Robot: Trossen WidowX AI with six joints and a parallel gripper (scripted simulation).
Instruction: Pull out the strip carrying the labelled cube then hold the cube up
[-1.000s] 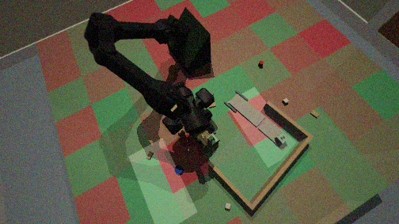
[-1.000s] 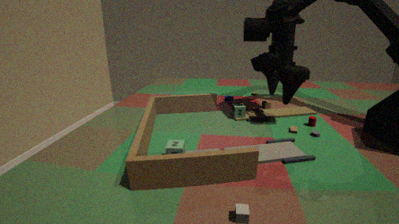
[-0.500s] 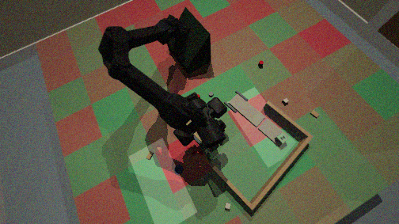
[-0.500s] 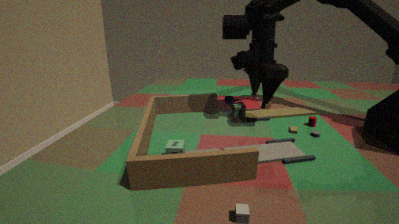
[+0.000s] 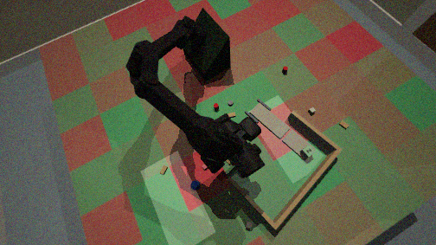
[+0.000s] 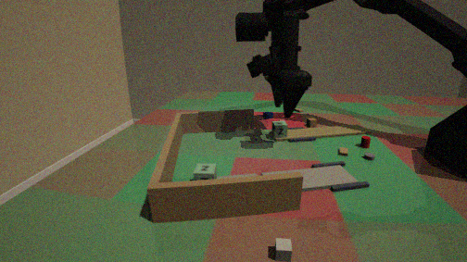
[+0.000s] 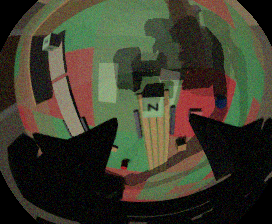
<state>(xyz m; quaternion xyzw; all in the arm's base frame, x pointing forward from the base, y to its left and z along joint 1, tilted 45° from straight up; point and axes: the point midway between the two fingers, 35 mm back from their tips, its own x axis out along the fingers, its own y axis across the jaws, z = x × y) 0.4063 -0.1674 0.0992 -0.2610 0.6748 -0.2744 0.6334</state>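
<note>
A plain wooden strip [image 6: 324, 133] [image 7: 155, 145] in one piece carries a pale cube [image 6: 279, 129] [image 7: 152, 107] marked with a letter near its far end. The arm hides both in the top view. My gripper [image 6: 283, 111] [image 7: 154, 119] is open and empty, above the strip, with the cube beyond and between the fingertips in the wrist view. A grey strip [image 5: 270, 120] [image 6: 329, 179] [image 7: 71, 108] has a gap across it, so it is in two pieces. Another lettered cube [image 5: 307, 151] [image 6: 205, 171] [image 7: 51, 42] sits at its far end.
A low wooden wall [image 5: 306, 187] [image 6: 227, 198] runs round three sides of the area. Dark rails flank the strips. A blue ball [image 5: 195, 184] [image 7: 220, 102], a red cylinder [image 5: 216, 106] [image 6: 365, 142] and a small white cube [image 5: 311, 111] [image 6: 283, 249] lie around.
</note>
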